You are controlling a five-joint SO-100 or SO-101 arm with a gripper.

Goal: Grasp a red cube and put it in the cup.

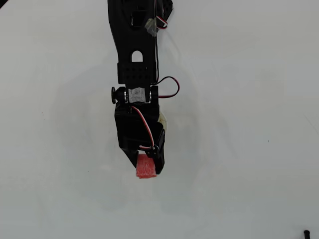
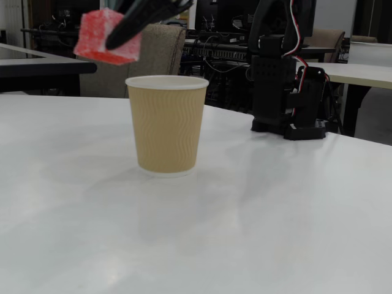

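A: status? gripper (image 2: 113, 43) is clamped on the red cube (image 2: 103, 37), held in the air above rim height, off to the left of the cup (image 2: 166, 125) in the fixed view

B: overhead view agrees, red cube sits clear of the cup, which the arm mostly hides. I'd centre it over the mouth before opening, keep height so it clears the rim, then release low

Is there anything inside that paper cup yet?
Hard to tell: the cup shows only its outside in the fixed view, and the arm covers it from overhead. The red cube hangs in the pincer.
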